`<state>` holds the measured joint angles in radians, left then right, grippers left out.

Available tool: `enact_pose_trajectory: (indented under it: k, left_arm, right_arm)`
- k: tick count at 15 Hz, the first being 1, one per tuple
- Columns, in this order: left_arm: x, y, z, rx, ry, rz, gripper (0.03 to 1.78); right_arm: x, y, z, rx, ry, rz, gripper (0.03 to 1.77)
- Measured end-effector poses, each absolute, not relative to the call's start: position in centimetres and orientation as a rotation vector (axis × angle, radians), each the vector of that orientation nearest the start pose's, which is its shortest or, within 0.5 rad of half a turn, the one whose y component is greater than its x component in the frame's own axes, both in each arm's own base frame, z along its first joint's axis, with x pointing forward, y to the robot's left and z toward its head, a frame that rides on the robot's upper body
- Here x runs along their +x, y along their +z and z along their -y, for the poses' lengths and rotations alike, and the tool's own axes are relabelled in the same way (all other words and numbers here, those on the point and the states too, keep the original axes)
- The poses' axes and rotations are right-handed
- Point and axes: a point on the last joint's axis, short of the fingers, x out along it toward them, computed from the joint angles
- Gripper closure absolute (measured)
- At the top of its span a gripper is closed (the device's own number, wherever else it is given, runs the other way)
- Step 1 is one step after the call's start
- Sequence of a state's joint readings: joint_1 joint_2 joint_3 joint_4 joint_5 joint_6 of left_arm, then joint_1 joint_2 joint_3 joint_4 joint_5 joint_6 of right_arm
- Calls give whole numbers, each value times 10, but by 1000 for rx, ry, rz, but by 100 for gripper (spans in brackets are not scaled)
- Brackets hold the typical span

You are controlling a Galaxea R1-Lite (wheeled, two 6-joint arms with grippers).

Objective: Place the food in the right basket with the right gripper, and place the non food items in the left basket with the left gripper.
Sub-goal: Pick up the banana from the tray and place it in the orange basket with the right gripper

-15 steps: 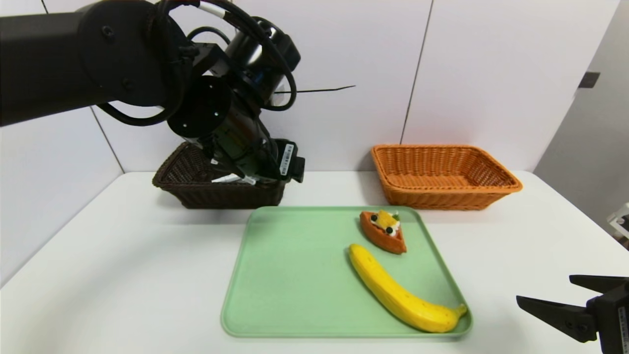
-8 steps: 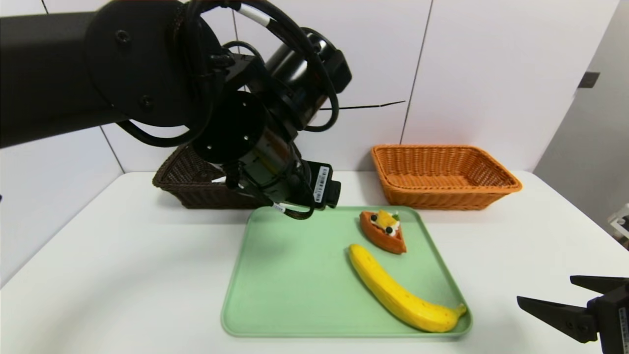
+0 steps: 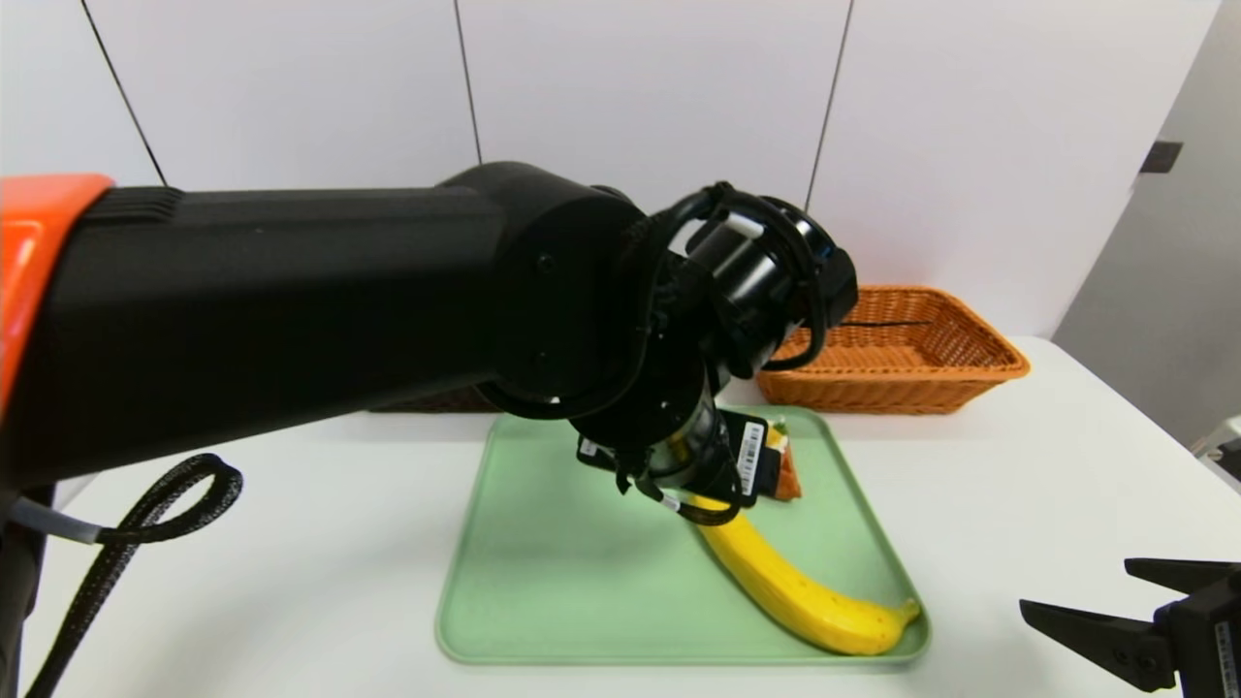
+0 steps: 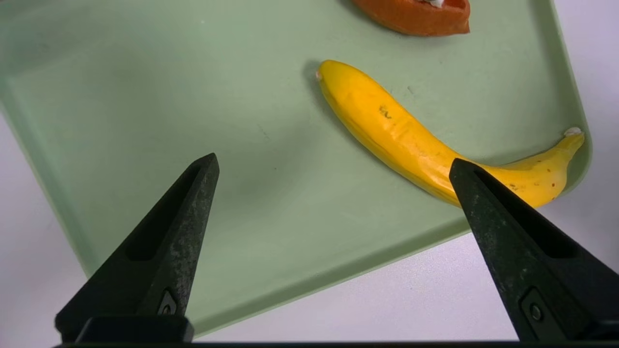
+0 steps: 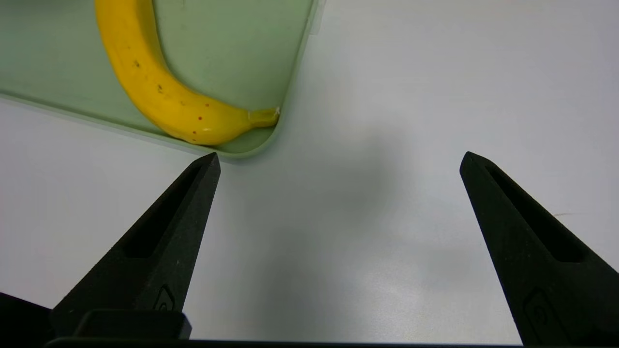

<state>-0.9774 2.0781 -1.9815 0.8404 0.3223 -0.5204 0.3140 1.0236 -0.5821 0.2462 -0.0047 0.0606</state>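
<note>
A long yellow banana (image 3: 805,601) (image 4: 401,135) (image 5: 154,87) lies on the green tray (image 3: 543,582), its stem at the near right corner. The orange-brown pastry wedge (image 4: 416,17) sits just behind it; in the head view only a sliver (image 3: 787,477) shows past my left wrist (image 3: 698,446). My left gripper (image 4: 333,162) hangs open and empty over the tray's front part, beside the banana. My right gripper (image 3: 1076,584) (image 5: 339,155) is open over bare table, right of the tray's near corner. The orange-tan right basket (image 3: 921,378) stands empty at the back right. My left arm almost wholly hides the left basket. No non food items are on the tray.
The white table (image 3: 242,582) ends at a white panelled wall behind the baskets. My left arm's thick black forearm (image 3: 291,291) crosses the whole left half of the head view. A black cable loop (image 3: 145,504) hangs at the left.
My left arm has swung from over the dark basket to the right and forward, over the tray, now covering the pastry. The right gripper has stayed put.
</note>
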Motion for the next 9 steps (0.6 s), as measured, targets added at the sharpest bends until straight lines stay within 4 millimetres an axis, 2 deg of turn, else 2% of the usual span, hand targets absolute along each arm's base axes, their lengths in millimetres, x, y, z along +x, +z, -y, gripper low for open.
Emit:
enact_pose_trajectory:
  k: [4, 6, 9]
  left_arm:
    - [224, 228, 323, 120, -373, -899, 12]
    - [221, 233, 318, 125, -373, -897, 12]
    - [211, 250, 299, 150, -357, -918, 12]
  right_arm:
    - [108, 186, -35, -49, 276, -684, 9]
    - [111, 192, -36, -47, 283, -665, 9]
    - [123, 203, -41, -47, 296, -652, 9]
